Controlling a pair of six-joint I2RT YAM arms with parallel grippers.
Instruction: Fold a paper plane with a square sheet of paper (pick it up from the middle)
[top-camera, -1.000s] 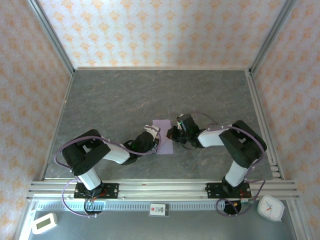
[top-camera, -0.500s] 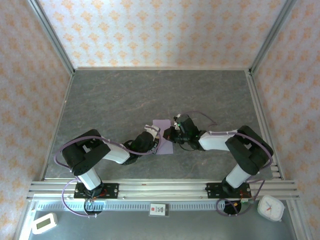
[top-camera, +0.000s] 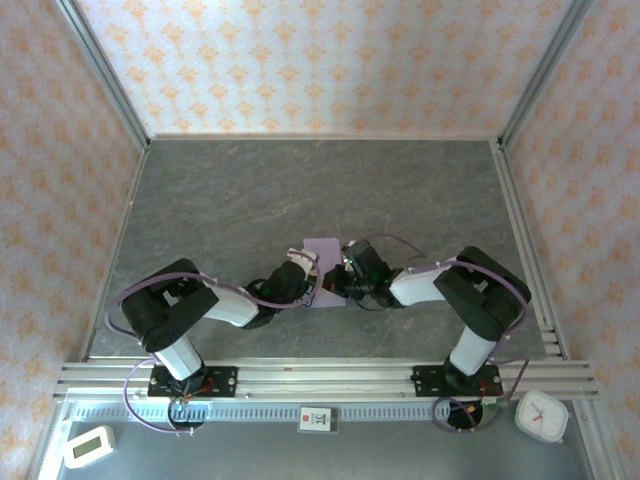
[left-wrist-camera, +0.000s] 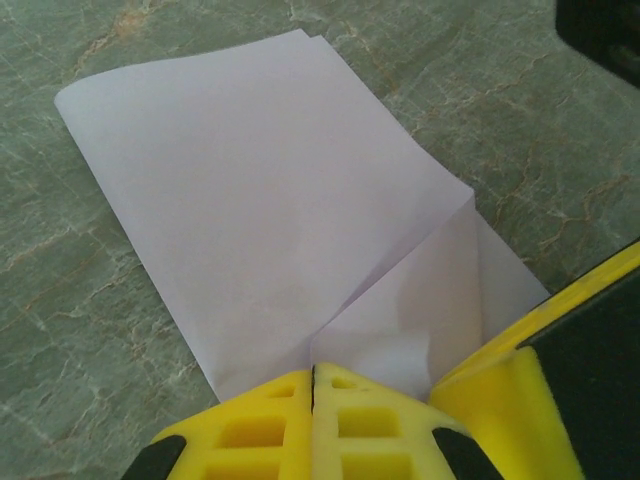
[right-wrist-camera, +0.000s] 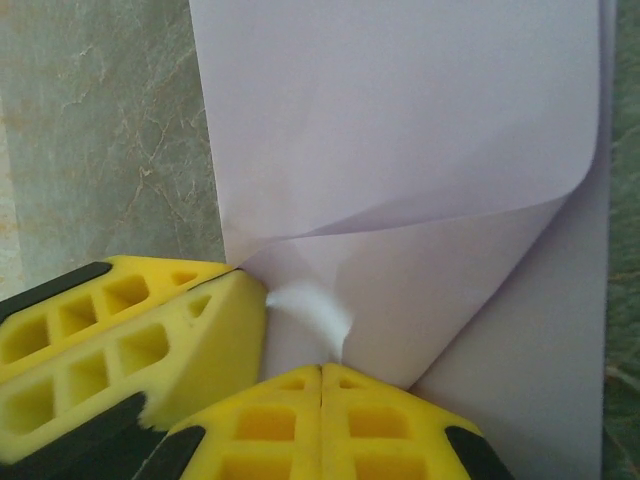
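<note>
- My left claw (left-wrist-camera: 313, 385) is closed tight, its fingers pinching the near edge of the square sheet of paper (left-wrist-camera: 260, 190)
- My right claw (right-wrist-camera: 320, 385) is closed tight, its tips resting on a folded flap of the sheet, just beside the left one
- I count two claws and one sheet
- The sheet lies mid tabletop (top-camera: 250, 200) between the arms: pale lilac, doubled over, one corner creased in diagonally, one layer curling up
</note>
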